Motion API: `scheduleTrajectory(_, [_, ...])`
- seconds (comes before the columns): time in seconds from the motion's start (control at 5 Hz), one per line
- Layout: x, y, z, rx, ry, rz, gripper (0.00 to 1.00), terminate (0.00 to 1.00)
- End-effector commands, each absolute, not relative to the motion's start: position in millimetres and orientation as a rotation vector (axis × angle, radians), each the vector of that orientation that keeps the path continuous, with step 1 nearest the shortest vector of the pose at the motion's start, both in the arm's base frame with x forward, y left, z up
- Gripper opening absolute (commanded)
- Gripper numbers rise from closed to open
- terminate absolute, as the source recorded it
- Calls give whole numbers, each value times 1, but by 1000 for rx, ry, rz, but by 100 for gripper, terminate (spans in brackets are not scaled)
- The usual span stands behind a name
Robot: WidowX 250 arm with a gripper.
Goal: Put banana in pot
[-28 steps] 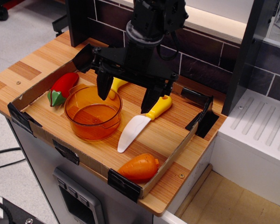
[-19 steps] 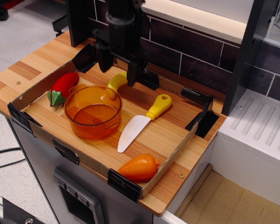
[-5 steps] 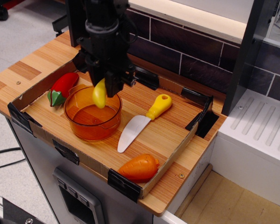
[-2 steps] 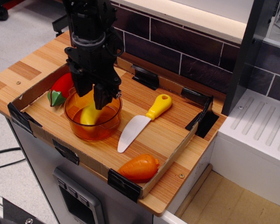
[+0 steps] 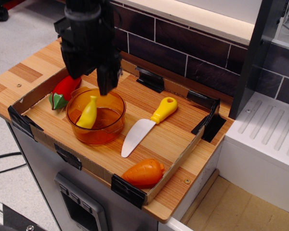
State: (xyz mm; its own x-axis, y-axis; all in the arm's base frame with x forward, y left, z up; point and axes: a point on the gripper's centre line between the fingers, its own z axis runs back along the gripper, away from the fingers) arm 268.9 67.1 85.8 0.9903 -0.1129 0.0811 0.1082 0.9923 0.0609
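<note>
Banana (image 5: pixel 88 113) lies inside the pot (image 5: pixel 97 130), leaning stem-up against the left wall; pot sits at the left of the cardboard tray (image 5: pixel 183 154); gripper (image 5: pixel 95 82) hangs just above the pot's far rim, holding nothing, fingers apparently spread, though the left one merges with the dark arm body; red pepper (image 5: pixel 64 90) just left of the pot; toy knife (image 5: pixel 148 121) to its right, apart from it; orange carrot (image 5: pixel 144 173) in the near right corner.

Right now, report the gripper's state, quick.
Gripper: open, holding nothing, above the pot; the banana lies inside the pot, free of the fingers.
</note>
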Motion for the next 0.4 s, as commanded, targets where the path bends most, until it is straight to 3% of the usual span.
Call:
scheduleTrajectory(0.0, [281, 61, 121, 60, -122, -105, 100, 0])
scheduleTrajectory(0.2, [281, 61, 121, 60, -122, -105, 100, 100])
